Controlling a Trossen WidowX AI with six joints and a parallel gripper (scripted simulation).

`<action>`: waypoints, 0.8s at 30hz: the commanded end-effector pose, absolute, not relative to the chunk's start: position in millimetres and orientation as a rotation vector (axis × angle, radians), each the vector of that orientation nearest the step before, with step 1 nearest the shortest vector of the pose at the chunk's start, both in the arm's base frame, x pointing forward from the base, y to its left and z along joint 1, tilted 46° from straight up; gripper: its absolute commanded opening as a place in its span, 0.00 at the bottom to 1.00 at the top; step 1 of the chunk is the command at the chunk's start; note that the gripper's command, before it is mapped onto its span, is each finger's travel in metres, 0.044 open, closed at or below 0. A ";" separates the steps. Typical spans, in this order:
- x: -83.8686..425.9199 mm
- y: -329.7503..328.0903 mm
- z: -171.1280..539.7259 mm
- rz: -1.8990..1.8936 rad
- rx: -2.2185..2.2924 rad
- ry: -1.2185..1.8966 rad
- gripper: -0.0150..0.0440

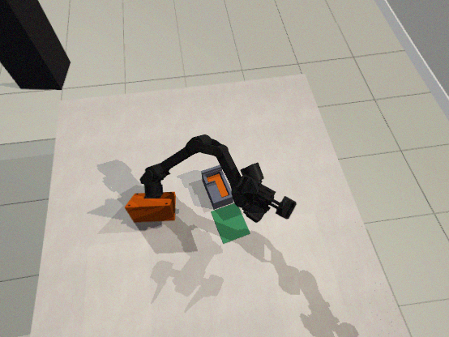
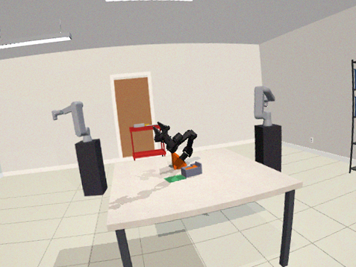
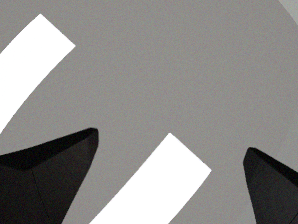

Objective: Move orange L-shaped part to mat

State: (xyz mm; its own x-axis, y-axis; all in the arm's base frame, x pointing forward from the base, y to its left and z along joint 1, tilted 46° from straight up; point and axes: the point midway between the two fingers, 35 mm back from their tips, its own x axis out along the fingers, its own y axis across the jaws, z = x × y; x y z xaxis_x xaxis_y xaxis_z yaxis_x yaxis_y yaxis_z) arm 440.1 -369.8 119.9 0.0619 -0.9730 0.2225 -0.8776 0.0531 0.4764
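Observation:
The orange L-shaped part (image 1: 220, 187) (image 2: 190, 168) lies in the grey tray (image 1: 223, 203) (image 2: 192, 172). Its L-shaped end is at the side away from the green mat (image 1: 232, 232) (image 2: 174, 179), and no end looks raised. The mat lies against the tray's near end in the top view, with nothing on it but shadow. My gripper (image 2: 157, 126) (image 3: 174, 147) is open and empty, its fingers wide apart. It is high above the table, pointing up toward the ceiling, away from the part. Tray, part and mat are out of the wrist view.
The arm's orange base (image 1: 151, 211) (image 2: 178, 162) stands on the table (image 1: 113, 283) (image 2: 218, 194) to the left of the tray in the top view. The forearm passes close beside the tray's right side in that view. The wrist view shows only ceiling, lights and fingers.

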 end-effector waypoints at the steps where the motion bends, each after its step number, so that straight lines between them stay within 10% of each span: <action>1: 442.2 -369.7 120.3 -0.276 1.842 -1.817 0.89; 9: 492.6 -353.4 116.0 -0.790 1.564 -1.055 0.56; 18: 501.7 -268.3 66.5 -0.888 0.898 0.292 0.56; 24: 483.8 -235.6 56.3 -0.763 0.742 0.589 0.56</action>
